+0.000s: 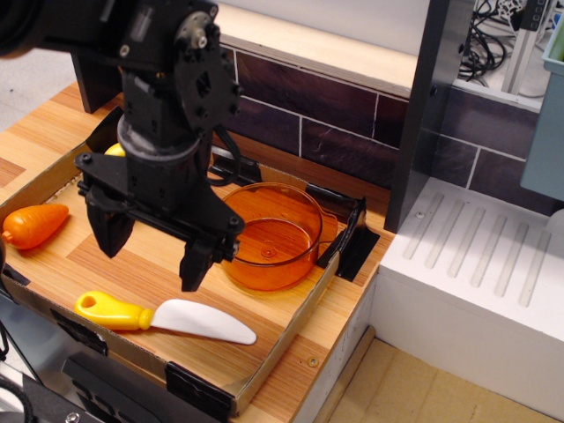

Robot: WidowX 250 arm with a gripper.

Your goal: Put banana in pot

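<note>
claw (152,242) released, empty; banana (115,149) peeks at 11 o'clock behind arm; align along its length, then carry to pot (273,236).

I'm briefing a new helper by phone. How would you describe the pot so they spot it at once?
Look in the shallow wooden tray on the counter. Near its back right corner, just right of the black gripper, stands the pot: round, low-walled, see-through orange plastic, empty. The orange carrot at the tray's left is solid and pointed.
</note>
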